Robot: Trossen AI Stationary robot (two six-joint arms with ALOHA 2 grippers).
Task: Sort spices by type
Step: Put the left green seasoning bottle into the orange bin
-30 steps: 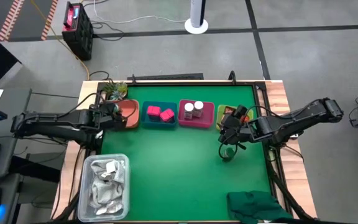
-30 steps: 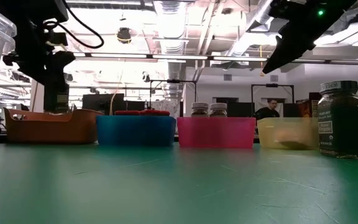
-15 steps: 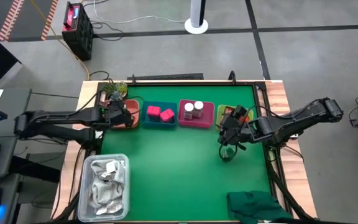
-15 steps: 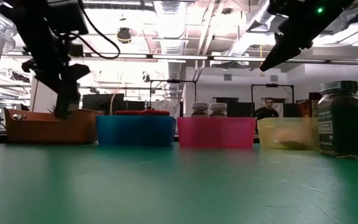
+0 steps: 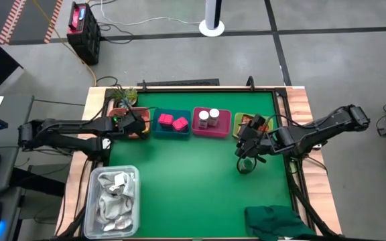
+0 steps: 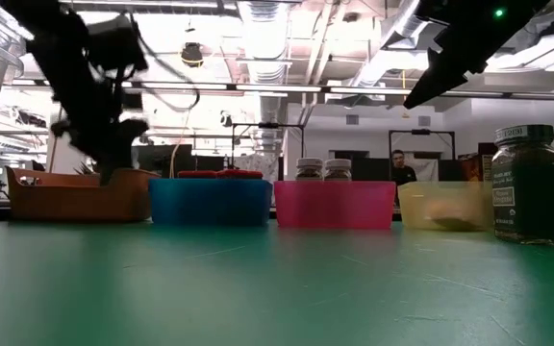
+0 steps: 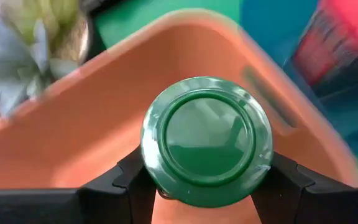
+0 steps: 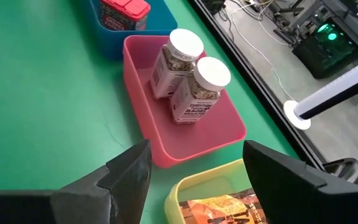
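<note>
Lettering on the packet [image 8: 225,210] in the yellow bin [image 8: 194,186] begins "TA"; nothing else is legible. Left gripper [image 7: 205,186] clamps a green-lidded jar [image 7: 206,139] over the orange bin [image 7: 73,118]. Right gripper [image 8: 194,171], fingers spread, hovers above another jar [image 5: 246,165] on the mat.

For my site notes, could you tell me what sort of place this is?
Probably a robotics lab or workshop: exposed ceiling ducts and strip lights, a person at monitors behind the green table, cables on the concrete floor.
</note>
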